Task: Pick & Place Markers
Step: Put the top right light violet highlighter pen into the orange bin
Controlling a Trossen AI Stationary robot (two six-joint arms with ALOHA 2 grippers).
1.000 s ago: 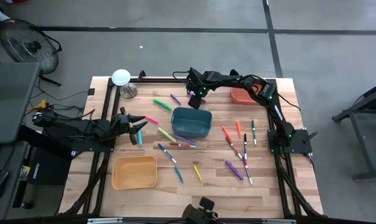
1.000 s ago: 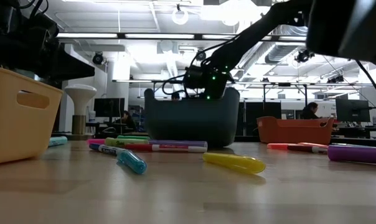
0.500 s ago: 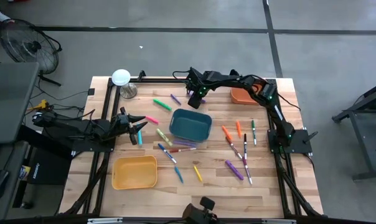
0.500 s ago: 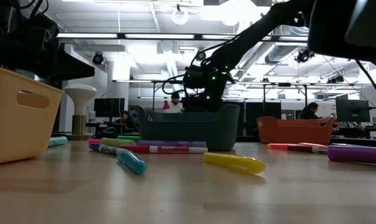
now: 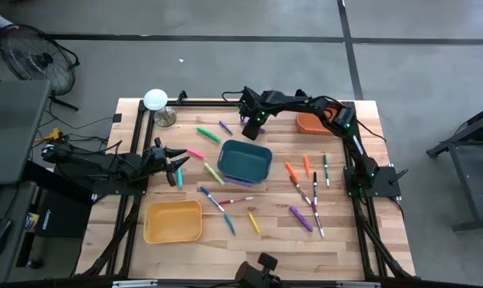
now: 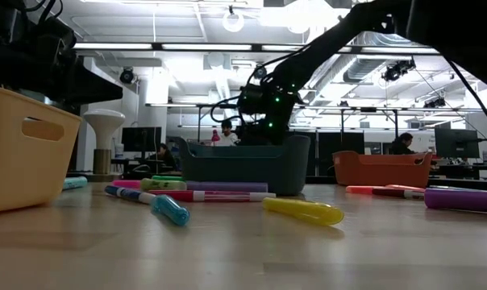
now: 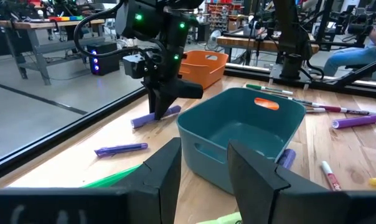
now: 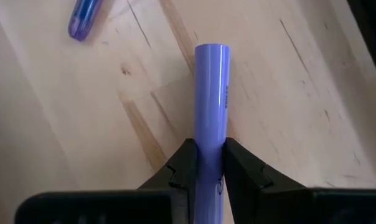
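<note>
Site: robotics lab | Evidence: wooden table [image 5: 185, 248] in black frame; open hall; ceiling strip lights [image 6: 187, 47]; monitor desks [image 6: 139, 138]; workbenches [image 7: 48, 25]

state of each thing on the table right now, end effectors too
right end effector: shut on purple marker, at the table's far edge
left end effector: open, empty, at the left edge
teal bin: upright, empty
yellow bin: upright, empty
orange bin: upright, partly hidden by the arm
</note>
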